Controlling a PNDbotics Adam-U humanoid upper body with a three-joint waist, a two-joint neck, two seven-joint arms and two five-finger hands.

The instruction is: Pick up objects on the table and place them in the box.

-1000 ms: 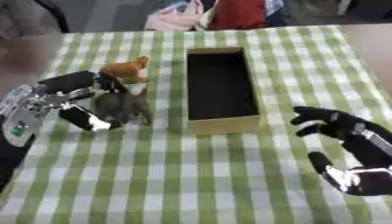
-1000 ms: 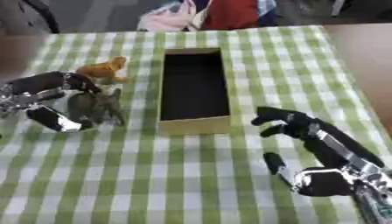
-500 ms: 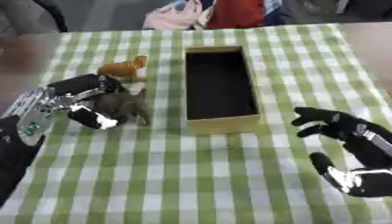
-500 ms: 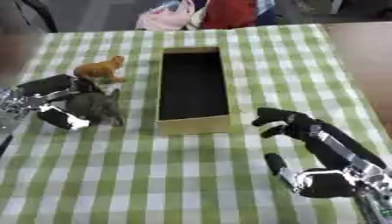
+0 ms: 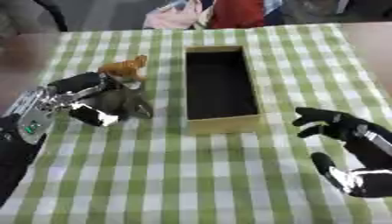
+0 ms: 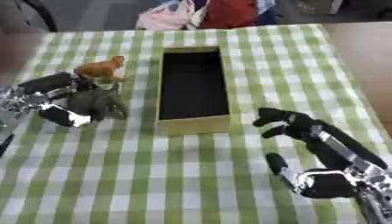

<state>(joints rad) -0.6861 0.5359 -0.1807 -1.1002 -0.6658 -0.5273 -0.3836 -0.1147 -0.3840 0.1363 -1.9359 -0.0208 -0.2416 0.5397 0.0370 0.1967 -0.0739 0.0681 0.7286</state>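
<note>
Right now my left hand (image 5: 80, 98) sits at the left side of the tabletop (image 5: 191, 175), which is covered in a green and white checked cloth. Its fingers (image 5: 76, 83) and thumb (image 5: 96, 117) curl around a dark grey animal figure (image 5: 122, 103), fingers on the far side and thumb on the near side. I can see the figure standing on the cloth between them; whether it has left the surface I cannot tell.

Just beyond the grey figure, toward the far left part of the tabletop, stands a small orange animal figure (image 5: 125, 68). It is very close to my fingers and to the grey one, but I cannot tell if it touches either.

Near the middle of the tabletop lies the box (image 5: 222, 123), a long, narrow open tray with tan walls and a dark inside, its length running from the near side to the far edge. I see nothing inside it. It sits just to the right of the two figures.

My right hand (image 6: 314, 144) hovers over the right side of the tabletop, palm facing sideways, fingers loosely bent, grasping nothing.
</note>
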